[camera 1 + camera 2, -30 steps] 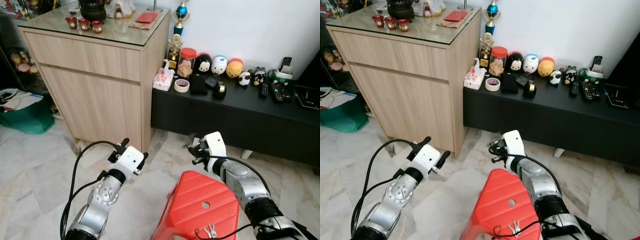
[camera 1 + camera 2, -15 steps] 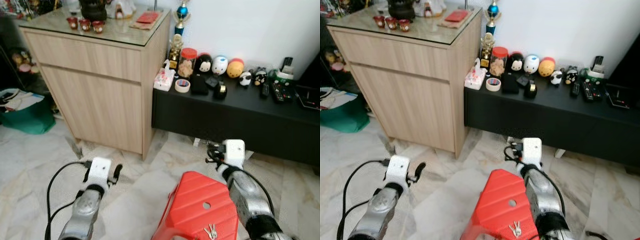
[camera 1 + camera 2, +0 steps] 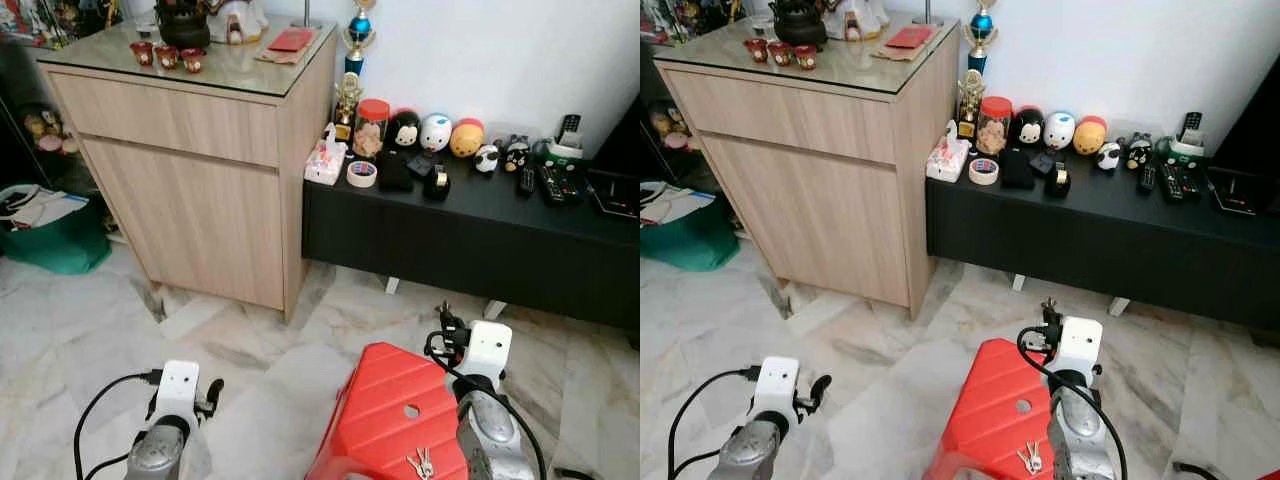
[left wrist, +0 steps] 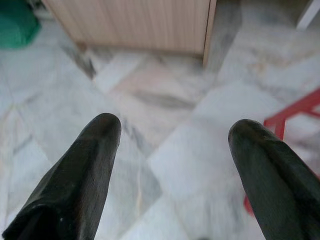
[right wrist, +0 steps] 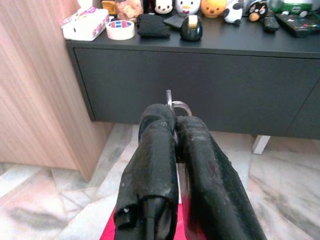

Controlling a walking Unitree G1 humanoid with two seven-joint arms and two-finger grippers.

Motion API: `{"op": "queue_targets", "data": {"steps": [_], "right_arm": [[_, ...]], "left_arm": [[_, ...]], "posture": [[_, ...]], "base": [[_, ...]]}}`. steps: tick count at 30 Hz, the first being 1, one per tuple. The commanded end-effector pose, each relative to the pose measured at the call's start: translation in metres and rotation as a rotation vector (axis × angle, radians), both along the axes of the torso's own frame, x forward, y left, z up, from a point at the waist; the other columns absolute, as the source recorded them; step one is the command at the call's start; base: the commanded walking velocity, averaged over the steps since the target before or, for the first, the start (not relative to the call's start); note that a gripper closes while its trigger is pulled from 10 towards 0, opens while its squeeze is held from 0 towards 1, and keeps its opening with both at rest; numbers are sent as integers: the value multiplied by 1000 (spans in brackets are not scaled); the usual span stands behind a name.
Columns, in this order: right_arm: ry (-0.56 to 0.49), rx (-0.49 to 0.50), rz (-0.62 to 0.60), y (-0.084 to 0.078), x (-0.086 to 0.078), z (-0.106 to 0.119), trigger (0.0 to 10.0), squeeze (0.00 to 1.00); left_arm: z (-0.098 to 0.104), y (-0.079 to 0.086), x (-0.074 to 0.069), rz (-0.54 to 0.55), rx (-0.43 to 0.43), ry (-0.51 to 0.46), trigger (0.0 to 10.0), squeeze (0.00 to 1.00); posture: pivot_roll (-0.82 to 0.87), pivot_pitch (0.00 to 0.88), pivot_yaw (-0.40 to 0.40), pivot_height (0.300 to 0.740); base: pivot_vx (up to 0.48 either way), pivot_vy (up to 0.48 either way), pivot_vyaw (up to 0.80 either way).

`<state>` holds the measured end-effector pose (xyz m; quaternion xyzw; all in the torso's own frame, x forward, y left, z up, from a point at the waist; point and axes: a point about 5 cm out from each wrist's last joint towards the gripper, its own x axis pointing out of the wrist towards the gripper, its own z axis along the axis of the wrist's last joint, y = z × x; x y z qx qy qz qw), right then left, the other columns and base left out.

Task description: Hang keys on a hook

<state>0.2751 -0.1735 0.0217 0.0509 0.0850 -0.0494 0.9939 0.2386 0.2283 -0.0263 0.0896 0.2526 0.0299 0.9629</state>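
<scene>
My right gripper (image 5: 175,120) is shut, and a thin silver key ring (image 5: 176,105) sticks out past its fingertips. In the eye views that gripper (image 3: 443,325) hovers over the far edge of a red plastic stool (image 3: 385,400), pointing at the black console. A small bunch of keys (image 3: 420,464) lies on the stool's top near its front, beside a hole. My left gripper (image 4: 170,145) is open with its fingers (image 4: 95,150) wide apart and nothing between them. It is low over the marble floor at the left (image 3: 210,390).
A light wooden cabinet (image 3: 200,150) with a glass top stands at the back left. To its right, a low black console (image 3: 470,235) carries toys, tape, a tissue pack and remotes. A green bag (image 3: 55,245) sits on the floor at the far left.
Both arms have drawn back towards me. The left gripper sank down and to the left. The right gripper moved right and now sits over the stool's far edge.
</scene>
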Motion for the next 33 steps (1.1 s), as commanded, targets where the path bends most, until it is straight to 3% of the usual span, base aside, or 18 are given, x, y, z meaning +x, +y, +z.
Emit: {"op": "queue_targets", "data": {"steps": [1,7,13,25,33], "right_arm": [[-6,5,-25,-3,1,0,10000,0],[-4,-5,-41,-6,5,0,10000,0],[-1,-2,-53,-5,5,-1,10000,0],[18,-4,-53,-2,7,-4,10000,0],[8,-8,-52,-4,15,2,10000,0]], "left_arm": [[-8,6,-10,34,1,41,10000,0],[-24,14,-32,97,-30,128,10000,0],[-32,13,-45,127,-47,169,10000,0],[-44,10,-61,141,-61,245,10000,0],[-46,15,-68,174,-63,271,10000,0]], "posture": [[58,0,-64,740],[64,0,-59,740],[57,0,-48,740],[45,0,-37,740],[48,0,-42,740]], "base": [[0,0,0],[0,0,0],[0,0,0],[0,0,0],[-269,0,0]]}}
